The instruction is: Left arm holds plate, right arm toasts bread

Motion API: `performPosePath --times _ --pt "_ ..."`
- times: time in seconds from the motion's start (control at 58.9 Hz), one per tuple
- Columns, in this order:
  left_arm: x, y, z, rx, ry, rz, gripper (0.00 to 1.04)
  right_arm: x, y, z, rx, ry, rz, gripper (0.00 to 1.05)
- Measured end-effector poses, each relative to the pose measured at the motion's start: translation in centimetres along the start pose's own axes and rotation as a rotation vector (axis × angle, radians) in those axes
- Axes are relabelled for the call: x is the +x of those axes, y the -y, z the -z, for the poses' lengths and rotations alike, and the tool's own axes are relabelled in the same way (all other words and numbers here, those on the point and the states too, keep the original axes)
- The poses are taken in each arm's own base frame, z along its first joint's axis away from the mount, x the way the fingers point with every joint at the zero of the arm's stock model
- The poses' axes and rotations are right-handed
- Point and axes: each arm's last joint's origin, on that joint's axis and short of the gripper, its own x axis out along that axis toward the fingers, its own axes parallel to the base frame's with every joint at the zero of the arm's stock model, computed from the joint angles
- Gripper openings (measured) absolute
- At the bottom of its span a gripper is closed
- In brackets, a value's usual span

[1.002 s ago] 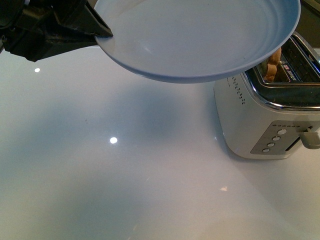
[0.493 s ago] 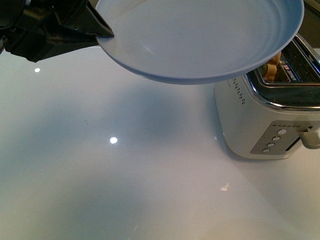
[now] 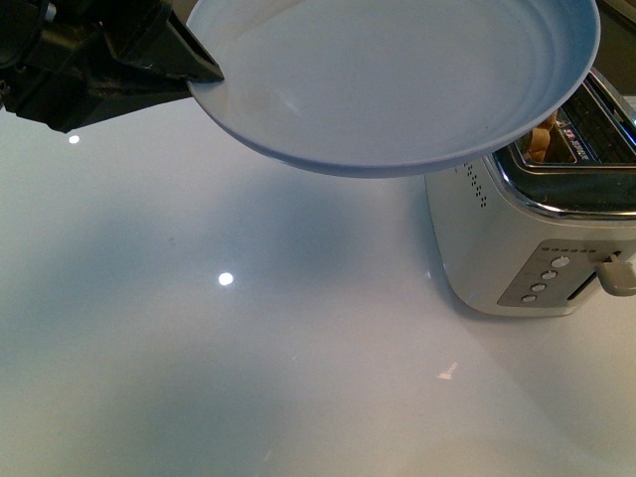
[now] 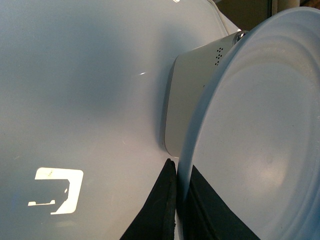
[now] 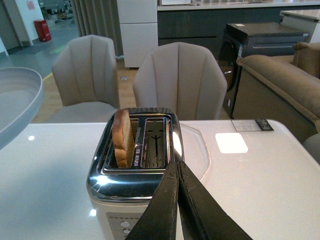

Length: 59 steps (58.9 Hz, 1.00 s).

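The pale blue-grey plate (image 3: 397, 89) is clamped at its rim by the left gripper (image 3: 204, 70). The tan, dark-crusted bread (image 5: 122, 139) is stood upright in the toaster (image 5: 125, 187). The fingers of the right gripper (image 5: 176, 172) are pressed together.

— What's on your feed apart from the job itself?
— I see a glossy white tabletop (image 3: 248, 378) with a white-and-chrome toaster (image 3: 497, 229) standing on its right side. A column of round buttons (image 3: 545, 278) and a lever (image 3: 618, 273) sit on its end face.
— And beyond it?
— My right wrist camera shows a beige chair (image 5: 180, 80) just behind the tabletop, with a second chair (image 5: 85, 75) beside it. There's also a brown sofa (image 5: 280, 85) and a dark cabinet (image 5: 265, 37).
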Motion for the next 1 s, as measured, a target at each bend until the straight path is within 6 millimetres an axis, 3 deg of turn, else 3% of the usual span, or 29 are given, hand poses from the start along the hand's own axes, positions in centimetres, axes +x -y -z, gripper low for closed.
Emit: performPosePath --times 0.204,0.51,1.002 --pt "0.0 0.0 0.0 0.001 0.001 0.001 0.03 -1.1 0.0 0.3 0.0 -0.009 0.0 0.02" --pt "-0.2 0.2 0.0 0.003 0.003 0.006 0.03 -1.2 0.0 0.3 -0.001 -0.006 0.0 0.03" --pt "-0.2 0.2 0.0 0.005 0.002 0.007 0.03 -1.2 0.0 0.3 -0.001 -0.005 0.0 0.83"
